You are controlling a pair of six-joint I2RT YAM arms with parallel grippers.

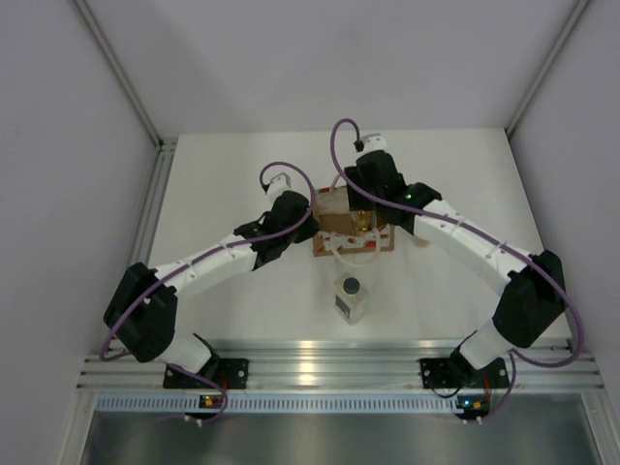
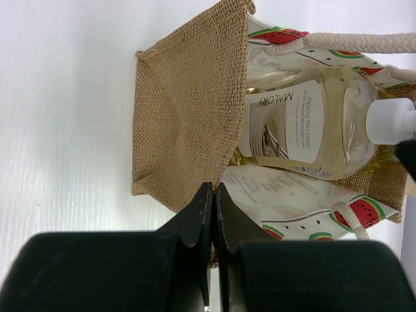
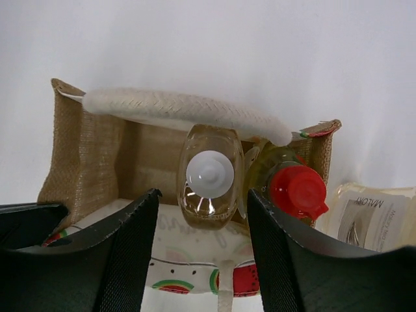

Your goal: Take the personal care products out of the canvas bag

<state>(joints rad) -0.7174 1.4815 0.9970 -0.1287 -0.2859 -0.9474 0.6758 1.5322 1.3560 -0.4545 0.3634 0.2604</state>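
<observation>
The canvas bag [image 1: 354, 242] stands mid-table, its burlap side [image 2: 182, 117] toward the left wrist camera. My left gripper [image 2: 214, 188] is shut on the bag's edge [image 1: 308, 218]. My right gripper [image 3: 201, 194] is open over the bag's mouth [image 3: 84, 149], with its fingers on either side of an amber bottle with a white cap [image 3: 209, 174], not touching it. That bottle also shows in the left wrist view [image 2: 305, 123]. The yellow bottle with a red cap [image 3: 298, 190] stands next to it in the bag. A second amber bottle [image 3: 370, 221] lies outside the bag. The clear squarish bottle [image 1: 351, 298] stands on the table in front of the bag.
The bag's white rope handle [image 3: 182, 110] lies across its far rim, above the bottles. A white wall rises at the back and on both sides of the table. An aluminium rail [image 1: 329, 363] runs along the near edge.
</observation>
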